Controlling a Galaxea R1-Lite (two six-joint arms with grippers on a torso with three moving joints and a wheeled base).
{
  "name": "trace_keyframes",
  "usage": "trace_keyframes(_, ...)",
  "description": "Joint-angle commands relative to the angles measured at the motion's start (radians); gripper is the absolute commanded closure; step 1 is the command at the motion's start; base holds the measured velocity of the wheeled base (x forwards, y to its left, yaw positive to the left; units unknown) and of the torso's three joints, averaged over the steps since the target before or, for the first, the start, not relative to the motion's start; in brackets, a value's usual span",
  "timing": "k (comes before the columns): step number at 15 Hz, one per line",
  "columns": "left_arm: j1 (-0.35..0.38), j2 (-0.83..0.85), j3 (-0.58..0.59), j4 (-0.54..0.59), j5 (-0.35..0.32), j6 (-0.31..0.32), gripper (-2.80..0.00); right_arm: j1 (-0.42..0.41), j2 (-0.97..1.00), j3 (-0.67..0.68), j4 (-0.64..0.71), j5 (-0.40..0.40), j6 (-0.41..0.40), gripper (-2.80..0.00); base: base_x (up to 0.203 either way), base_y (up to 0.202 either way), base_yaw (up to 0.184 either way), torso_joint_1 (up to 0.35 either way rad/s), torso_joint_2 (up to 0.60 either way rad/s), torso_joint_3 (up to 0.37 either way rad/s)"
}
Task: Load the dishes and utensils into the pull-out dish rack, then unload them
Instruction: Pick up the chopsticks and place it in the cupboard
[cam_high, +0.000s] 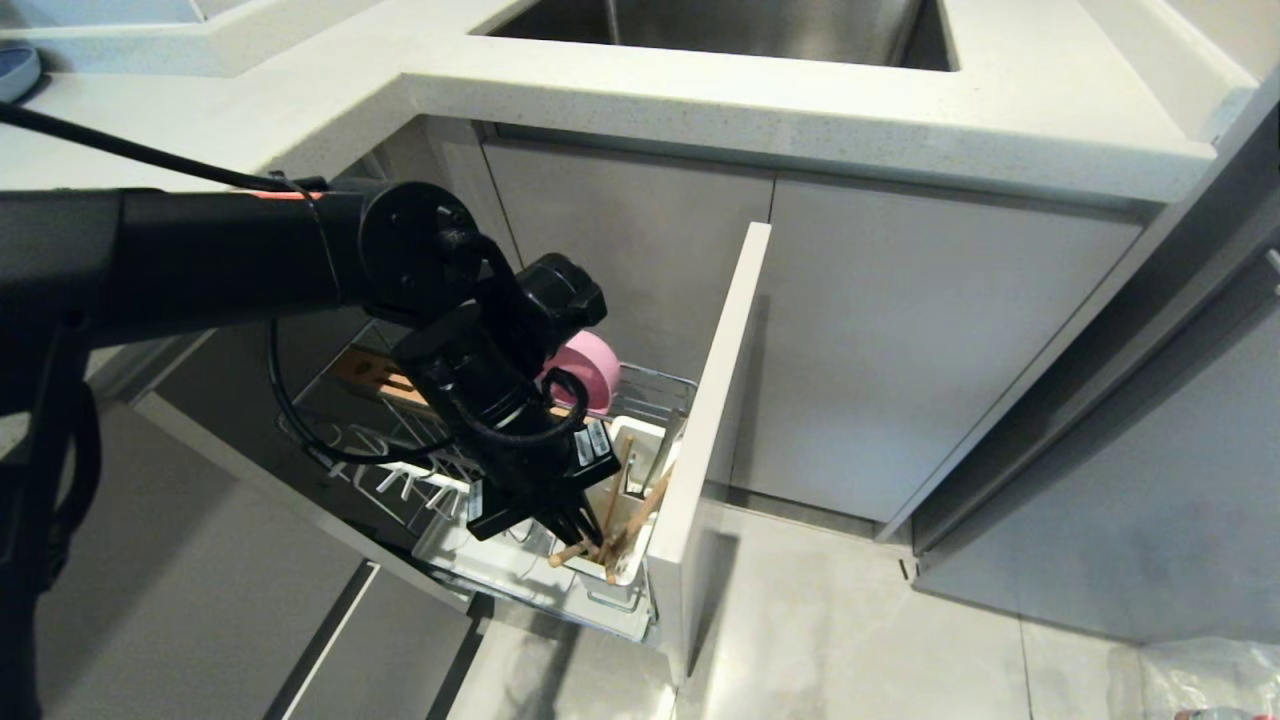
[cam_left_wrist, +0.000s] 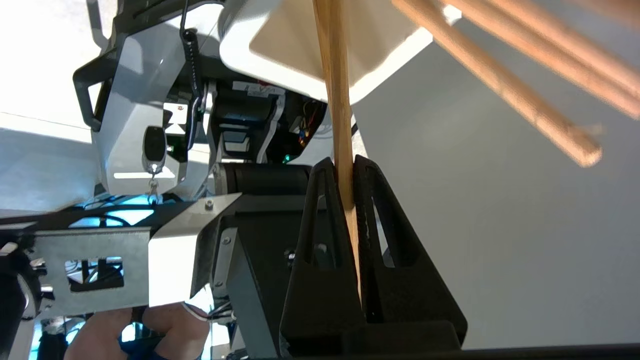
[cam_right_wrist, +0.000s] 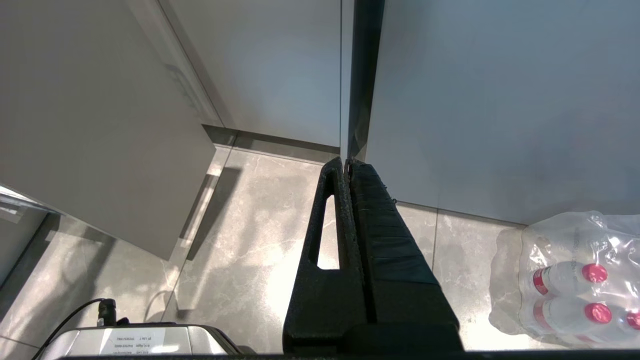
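Note:
The pull-out dish rack (cam_high: 655, 385) stands drawn out under the counter, its pale front panel (cam_high: 712, 420) to the right. A pink dish (cam_high: 592, 366) stands in the wire basket, half hidden by my left arm. Light wooden chopsticks (cam_high: 628, 515) lean in the white utensil caddy (cam_high: 640, 445). My left gripper (cam_high: 572, 528) is at the caddy, shut on one chopstick (cam_left_wrist: 339, 100), which runs out between the fingertips of that gripper (cam_left_wrist: 344, 164). More wooden sticks (cam_left_wrist: 505, 85) cross beside it. My right gripper (cam_right_wrist: 346, 162) hangs shut and empty over the floor.
A sink (cam_high: 720, 25) is set in the white countertop (cam_high: 800, 110) above the rack. Grey cabinet doors (cam_high: 900, 340) stand to the right. A wrapped pack of water bottles (cam_right_wrist: 570, 280) lies on the floor tiles. A person's bare leg (cam_left_wrist: 135, 330) shows near my base.

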Motion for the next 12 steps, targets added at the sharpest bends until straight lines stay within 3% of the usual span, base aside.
trace_keyframes(1, 0.006, 0.015, 0.002, -0.003, -0.001, -0.006, 0.0, 0.0, 0.0, 0.002, 0.0, 0.0, -0.001, 0.0, 0.0, 0.0, 0.0, 0.0, 0.0, 0.0)
trace_keyframes(12, 0.019, 0.062, 0.003, -0.024, -0.001, -0.006, 0.0, 0.0, 0.0, 0.002, 0.0, 0.0, -0.001, 0.0, 0.0, 0.0, 0.0, 0.0, 0.0, 0.0)
